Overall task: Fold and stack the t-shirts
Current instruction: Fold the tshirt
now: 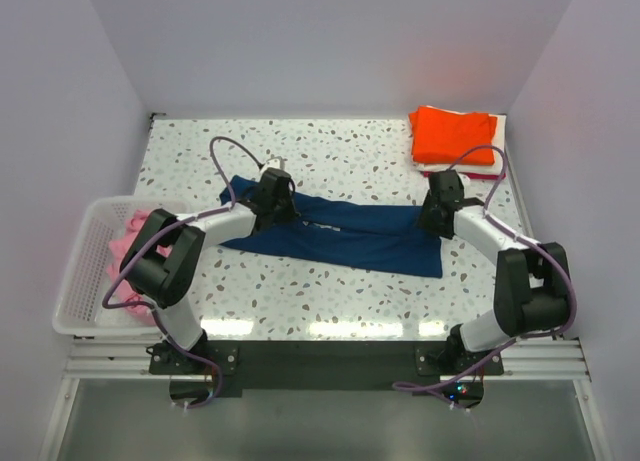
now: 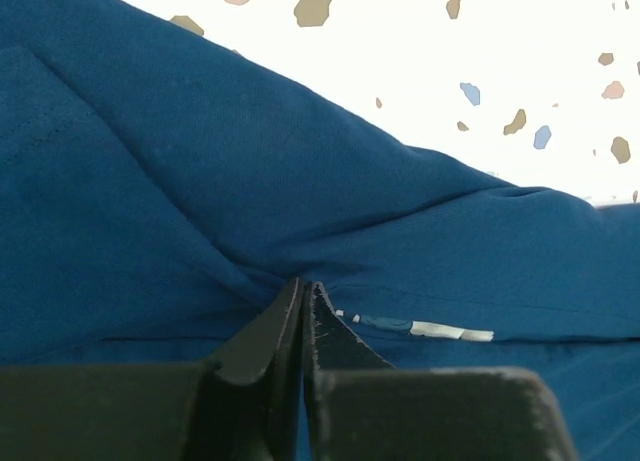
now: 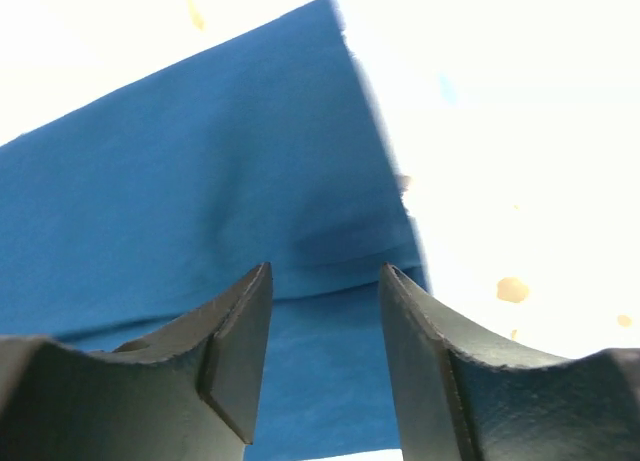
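The navy t-shirt (image 1: pixel 340 236) is showing as soft matt cloth, creasing gently. The worktop (image 1: pixel 350 151) is gleaming smooth, speckled like polished stone. The basket (image 1: pixel 72 281) is looking like glossy white plastic. The left hand (image 2: pixel 303 286) and right hand (image 3: pixel 325 269) are showing matt black, faintly scuffed fingers.

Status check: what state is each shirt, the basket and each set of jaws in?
navy t-shirt: folded into a long strip, flat.
orange t-shirt: folded, at far right.
basket: upright.
pink t-shirt: crumpled in basket.
left jaws: shut on navy t-shirt.
right jaws: open.
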You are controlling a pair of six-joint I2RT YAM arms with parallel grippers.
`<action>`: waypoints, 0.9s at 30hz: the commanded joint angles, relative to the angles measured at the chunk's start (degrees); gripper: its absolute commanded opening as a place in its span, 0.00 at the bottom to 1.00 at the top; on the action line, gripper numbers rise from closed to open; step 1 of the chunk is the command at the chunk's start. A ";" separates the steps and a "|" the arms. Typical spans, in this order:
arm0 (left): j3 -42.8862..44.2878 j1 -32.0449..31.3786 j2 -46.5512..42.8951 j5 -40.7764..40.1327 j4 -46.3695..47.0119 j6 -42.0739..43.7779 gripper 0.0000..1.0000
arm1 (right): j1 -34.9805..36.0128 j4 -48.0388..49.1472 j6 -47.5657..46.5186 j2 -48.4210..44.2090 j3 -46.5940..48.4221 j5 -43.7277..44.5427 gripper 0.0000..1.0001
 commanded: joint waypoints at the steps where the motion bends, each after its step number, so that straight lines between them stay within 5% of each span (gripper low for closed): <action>1: 1.07 -0.74 -2.09 -1.68 0.73 0.92 0.10 | -3.63 -0.89 0.91 -2.24 0.25 3.19 0.52; 5: 3.18 -1.62 -0.70 -2.99 -2.16 1.62 0.28 | -6.36 -0.46 0.82 -1.36 0.17 1.61 0.52; 14: 4.42 -2.93 1.51 -5.90 -3.93 0.65 0.35 | -6.55 0.60 1.26 0.93 0.78 -0.15 0.52; 27: 7.32 -3.81 3.97 -10.20 -6.65 -0.14 0.35 | -6.55 1.13 1.52 1.46 0.34 -1.73 0.31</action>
